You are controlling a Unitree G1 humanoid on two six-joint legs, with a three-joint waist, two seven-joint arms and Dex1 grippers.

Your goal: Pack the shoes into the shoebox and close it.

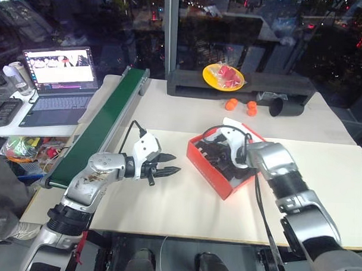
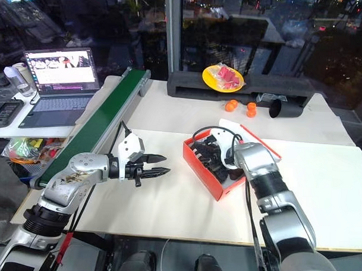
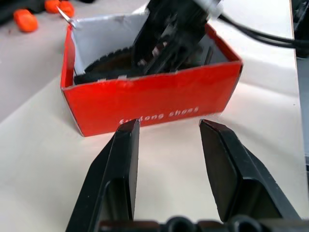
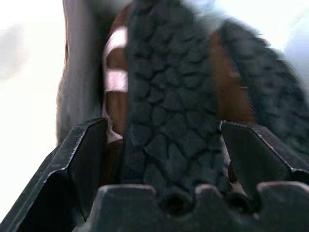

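Shoes (image 4: 171, 111) inside shoebox (image 1: 212, 172). Right gripper (image 4: 164, 159) over box, fingers spread astride a sole. Left gripper (image 1: 168, 163) part-open, empty, well left of box; bare table (image 1: 160, 209) between.

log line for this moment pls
shoes: in box | lid: open | right gripper: open over sole | left gripper: open, empty, beside box

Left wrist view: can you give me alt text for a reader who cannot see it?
An open red-orange shoebox stands on a pale table, dark shoes inside, with the right gripper reaching down into it. In the foreground the left gripper hangs short of the box, its two black fingers apart with nothing between them.
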